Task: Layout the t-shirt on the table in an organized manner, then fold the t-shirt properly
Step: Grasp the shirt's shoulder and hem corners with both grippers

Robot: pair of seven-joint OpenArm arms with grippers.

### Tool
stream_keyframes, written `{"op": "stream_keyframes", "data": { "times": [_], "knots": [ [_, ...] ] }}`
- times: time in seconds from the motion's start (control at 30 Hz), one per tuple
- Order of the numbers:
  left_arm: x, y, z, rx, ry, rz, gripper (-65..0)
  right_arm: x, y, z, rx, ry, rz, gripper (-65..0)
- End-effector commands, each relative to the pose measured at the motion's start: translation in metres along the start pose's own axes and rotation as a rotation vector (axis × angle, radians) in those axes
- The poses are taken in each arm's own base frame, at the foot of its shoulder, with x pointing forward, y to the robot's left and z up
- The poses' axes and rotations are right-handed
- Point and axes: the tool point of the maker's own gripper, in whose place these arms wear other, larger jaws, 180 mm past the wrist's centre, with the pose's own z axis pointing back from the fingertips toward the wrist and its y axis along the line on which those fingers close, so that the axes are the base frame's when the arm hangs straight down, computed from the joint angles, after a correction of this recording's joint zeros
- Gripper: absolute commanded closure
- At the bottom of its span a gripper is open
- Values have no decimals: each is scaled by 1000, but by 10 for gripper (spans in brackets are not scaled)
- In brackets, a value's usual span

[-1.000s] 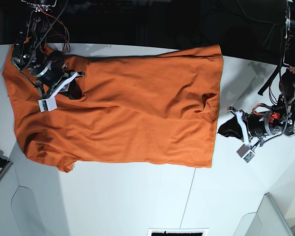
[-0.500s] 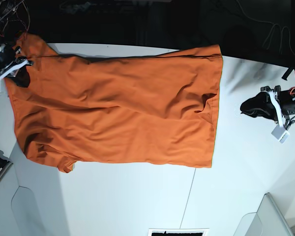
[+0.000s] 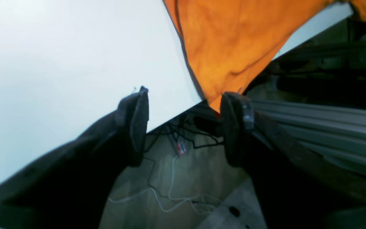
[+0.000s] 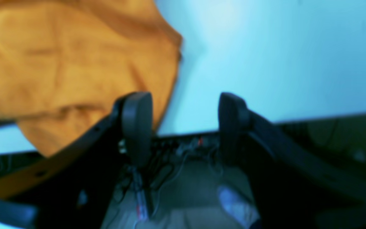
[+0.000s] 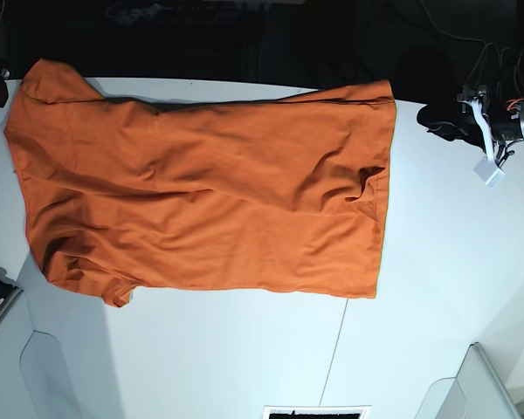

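**Operator:** Both arms have backed off since a second ago. My right gripper (image 4: 183, 127), which was down on the shoulder end of the t-shirt (image 5: 210, 201), has left the cloth and swung out past the table's corner. My left gripper (image 5: 450, 118) has lifted from beside the hem to the far edge of the table (image 5: 419, 349).

**Observer:** Are they holding anything?

**Operator:** No. Through both wrist cameras I see the pads spread apart with nothing gripped between them. One pad (image 3: 233, 127) of the left gripper sits right by the hem corner that droops over the table edge, but I can't tell whether it touches.

**Observer:** Where's the shirt lying?

**Operator:** Spread flat across the table, shoulders towards my right arm, hem towards my left, far edge running along the table's back edge. One sleeve is bunched under at the near shoulder corner, and there's a puckered crease near the hem.

**Observer:** How will it handle?

**Operator:** I judge it light, limp and prone to dragging wrinkles. I'd pinch at corners and seams, hem corner with the left, shoulder with the right, lift together, and keep it taut.
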Motion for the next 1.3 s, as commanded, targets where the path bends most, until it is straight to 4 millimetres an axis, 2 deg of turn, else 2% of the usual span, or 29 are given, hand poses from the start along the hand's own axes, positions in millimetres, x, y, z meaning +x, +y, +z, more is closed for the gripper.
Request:
{"op": "stream_keyframes", "data": {
  "times": [0.0,0.2,0.43,0.67,0.87,1.03,1.27],
  "knots": [
    [6,-2,6,-5,-18,-14,-379,9,-5,4,1,-14,10,-332],
    [-12,-11,-9,-36,-10,30,-379,-16,1,-5,88,44,-91,-332],
    [-22,-17,-20,-54,-10,53,-379,-15,6,-4,116,46,-93,-332],
    [-17,-31,-28,-80,-36,32,-379,-16,11,-6,136,43,-100,-330],
    [-2,-43,-35,-59,-81,-59,-379,-29,34,-17,195,105,-66,-330],
    [-8,-37,-40,-17,-62,-80,-379,-39,53,-25,242,148,-36,-330],
    [-8,-39,-41,-25,-65,-75,-372,-35,76,-25,280,122,-18,-329]
  ]
}}
